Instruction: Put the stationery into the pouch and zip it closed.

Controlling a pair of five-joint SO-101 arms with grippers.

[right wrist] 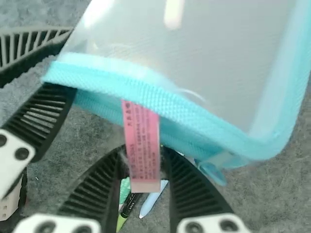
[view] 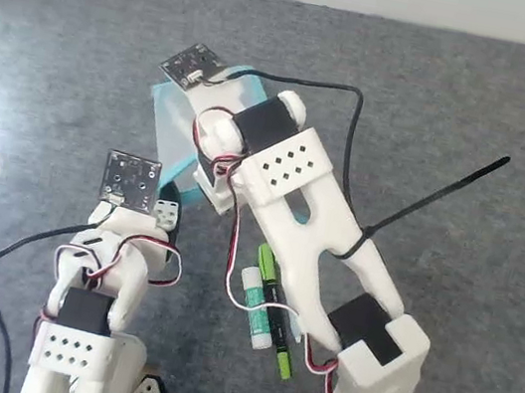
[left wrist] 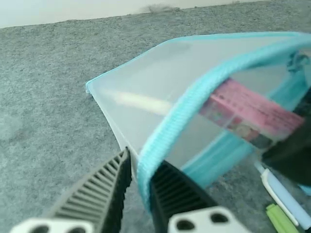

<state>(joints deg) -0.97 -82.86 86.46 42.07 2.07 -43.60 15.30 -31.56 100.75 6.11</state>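
Note:
A translucent pouch (view: 177,118) with a teal zipper rim (left wrist: 194,99) stands propped up on the grey carpet. My left gripper (left wrist: 143,166) is shut on the rim at the pouch's near corner. My right gripper (right wrist: 144,156) is shut on a flat pink stationery item (right wrist: 141,145), which sits at the open mouth with its upper end behind the rim. Through the pouch wall only a pale streak shows. A white glue stick (view: 256,306) and a green pen (view: 275,312) lie on the carpet under the right arm.
The teal zipper pull (right wrist: 214,173) hangs at the pouch's corner. The other arm's fingers (right wrist: 36,124) hold the rim close beside my right gripper. A pale blue pen (left wrist: 282,194) lies by the green one. Open carpet surrounds the arms.

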